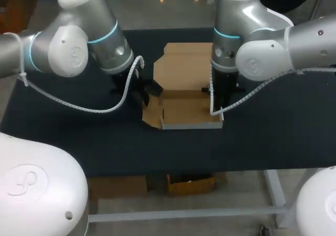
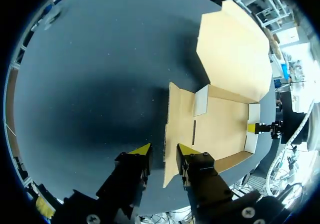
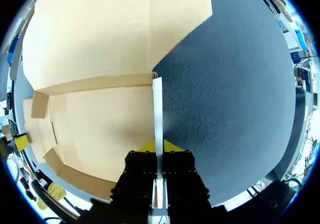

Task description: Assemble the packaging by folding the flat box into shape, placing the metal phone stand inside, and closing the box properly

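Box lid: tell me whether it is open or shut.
Open. The lid lies folded back on the table, away from the tray, whose floor shows bare with nothing inside.

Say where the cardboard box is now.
The box sits at the middle of the table in the head view, lid open toward the far edge; the right end effector grips its right wall, the left end effector straddles its left wall.

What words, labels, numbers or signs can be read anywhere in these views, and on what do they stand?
Readable text: none in any view.
Cardboard box: plain surfaces, no print visible on the faces that show.
Arm joint covers: only an embossed emblem, no legible letters.
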Motion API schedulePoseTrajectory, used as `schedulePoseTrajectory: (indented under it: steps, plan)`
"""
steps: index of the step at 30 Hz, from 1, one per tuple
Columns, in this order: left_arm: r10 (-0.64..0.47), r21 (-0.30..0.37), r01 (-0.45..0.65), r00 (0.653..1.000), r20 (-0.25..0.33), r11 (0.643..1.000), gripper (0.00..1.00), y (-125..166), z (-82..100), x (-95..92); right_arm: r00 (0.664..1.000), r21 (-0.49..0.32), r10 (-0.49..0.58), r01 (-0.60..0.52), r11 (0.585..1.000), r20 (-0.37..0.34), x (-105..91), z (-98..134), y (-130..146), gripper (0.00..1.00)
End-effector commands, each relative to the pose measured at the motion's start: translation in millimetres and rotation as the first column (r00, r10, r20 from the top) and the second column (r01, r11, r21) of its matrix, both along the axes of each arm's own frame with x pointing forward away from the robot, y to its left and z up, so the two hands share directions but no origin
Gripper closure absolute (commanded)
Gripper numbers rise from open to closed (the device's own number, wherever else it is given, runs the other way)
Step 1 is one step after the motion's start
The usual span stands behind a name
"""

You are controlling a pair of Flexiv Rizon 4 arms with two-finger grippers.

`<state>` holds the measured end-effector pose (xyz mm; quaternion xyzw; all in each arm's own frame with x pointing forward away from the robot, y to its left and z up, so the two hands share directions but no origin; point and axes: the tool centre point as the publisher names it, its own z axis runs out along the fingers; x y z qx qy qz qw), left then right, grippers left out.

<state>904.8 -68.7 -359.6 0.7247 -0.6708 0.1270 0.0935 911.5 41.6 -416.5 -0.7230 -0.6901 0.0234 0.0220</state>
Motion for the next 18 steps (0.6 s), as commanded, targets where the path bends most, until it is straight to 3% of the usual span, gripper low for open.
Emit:
schedulePoseTrajectory:
  steps: [1, 12, 18]
  plan:
    - [-0.008, -0.129, 0.009, 1.000, 0.008, 0.992, 0.69, 14.7, -4.4, 0.4, 1.000, -0.003, 0.000, 0.000, 1.000, -0.003, 0.6, 0.9, 0.6, 1.00]
    - [-0.018, -0.196, 0.020, 1.000, 0.012, 0.980, 0.74, 27.7, -16.9, 4.0, 1.000, -0.003, 0.000, 0.000, 1.000, -0.003, 0.6, 0.9, 0.6, 1.00]
    - [-0.047, -0.276, 0.047, 0.999, 0.007, 0.960, 0.75, 22.1, -34.3, 3.2, 1.000, -0.003, 0.000, 0.000, 1.000, -0.003, 0.6, 0.9, 0.6, 1.00]
